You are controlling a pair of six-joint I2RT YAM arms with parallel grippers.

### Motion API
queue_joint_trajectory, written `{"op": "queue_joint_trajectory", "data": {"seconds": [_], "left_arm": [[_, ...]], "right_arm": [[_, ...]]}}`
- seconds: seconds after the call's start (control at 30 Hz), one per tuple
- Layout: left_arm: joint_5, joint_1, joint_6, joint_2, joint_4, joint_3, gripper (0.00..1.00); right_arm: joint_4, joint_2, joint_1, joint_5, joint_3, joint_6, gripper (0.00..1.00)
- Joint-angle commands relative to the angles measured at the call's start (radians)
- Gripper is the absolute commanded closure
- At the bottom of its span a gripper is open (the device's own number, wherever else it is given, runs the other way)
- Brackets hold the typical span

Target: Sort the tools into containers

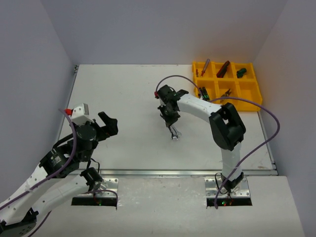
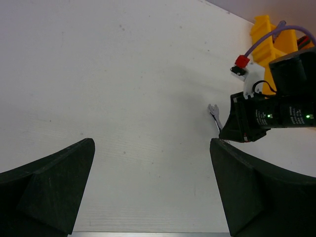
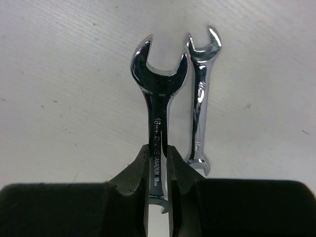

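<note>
My right gripper is shut on the shaft of a silver open-end wrench, which points away from the fingers over the white table. A smaller silver wrench lies flat on the table just to its right. In the top view the right gripper is at mid-table with the wrenches at its tip. The yellow tray stands at the far right and holds several tools: a blue-red screwdriver, a red-handled tool, a green tool. My left gripper is open and empty.
The left wrist view shows a wrench tip beside the right arm's black wrist, with the tray's corner behind it. White walls enclose the table on three sides. A purple cable loops near the tray.
</note>
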Motion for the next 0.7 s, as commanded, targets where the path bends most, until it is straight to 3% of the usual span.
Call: {"op": "queue_joint_trajectory", "data": {"seconds": [0.0, 0.17, 0.3, 0.53, 0.67], "left_arm": [[0.003, -0.002, 0.013, -0.01, 0.045, -0.002, 0.0], [0.008, -0.002, 0.015, -0.009, 0.046, -0.003, 0.0], [0.02, -0.002, 0.023, -0.018, 0.053, -0.003, 0.0], [0.033, -0.004, 0.032, -0.055, 0.062, -0.007, 0.0], [0.038, -0.002, 0.038, -0.084, 0.071, -0.013, 0.0]], "right_arm": [[0.031, -0.159, -0.069, -0.019, -0.023, 0.003, 1.0], [0.03, -0.253, -0.202, 0.023, -0.056, -0.007, 1.0], [0.025, -0.294, -0.411, 0.139, -0.003, -0.005, 1.0], [0.11, -0.267, -0.665, 0.408, 0.107, 0.023, 1.0], [0.117, -0.201, -0.746, 0.455, 0.195, 0.012, 1.0]]}}
